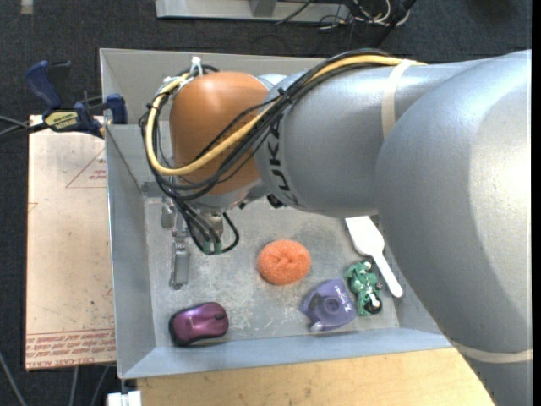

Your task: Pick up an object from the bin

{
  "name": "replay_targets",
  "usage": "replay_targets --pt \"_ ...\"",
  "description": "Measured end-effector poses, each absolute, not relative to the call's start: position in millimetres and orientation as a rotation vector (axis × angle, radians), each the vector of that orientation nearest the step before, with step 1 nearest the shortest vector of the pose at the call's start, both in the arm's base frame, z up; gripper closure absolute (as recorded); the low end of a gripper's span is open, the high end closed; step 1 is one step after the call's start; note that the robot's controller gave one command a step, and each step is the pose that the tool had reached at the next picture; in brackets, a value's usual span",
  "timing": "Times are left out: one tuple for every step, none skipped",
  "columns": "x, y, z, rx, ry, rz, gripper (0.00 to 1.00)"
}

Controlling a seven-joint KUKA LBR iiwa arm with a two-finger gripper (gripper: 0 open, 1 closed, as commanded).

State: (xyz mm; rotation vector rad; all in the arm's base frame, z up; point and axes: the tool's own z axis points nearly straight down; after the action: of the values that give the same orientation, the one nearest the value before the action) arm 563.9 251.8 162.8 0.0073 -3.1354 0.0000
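Closest to the lens: grey arm link [406, 142] and its orange wrist cover [211, 129]. Below them the gripper [178, 269] hangs over bare floor beside the left wall of the bin [127, 260]. I cannot tell how far open it is, and I see nothing in it. Nearest candidate: purple computer mouse [199, 322], near the gripper in the lower-left corner. An orange scrubber ball [284, 261] lies mid-floor, apart. My plan: centre over the mouse, close across its narrow width, stay off the wall.
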Motion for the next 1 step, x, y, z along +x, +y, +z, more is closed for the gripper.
replay_targets --pt "565.8 250.6 167.9 0.001 -3.142 -0.003 0.0"
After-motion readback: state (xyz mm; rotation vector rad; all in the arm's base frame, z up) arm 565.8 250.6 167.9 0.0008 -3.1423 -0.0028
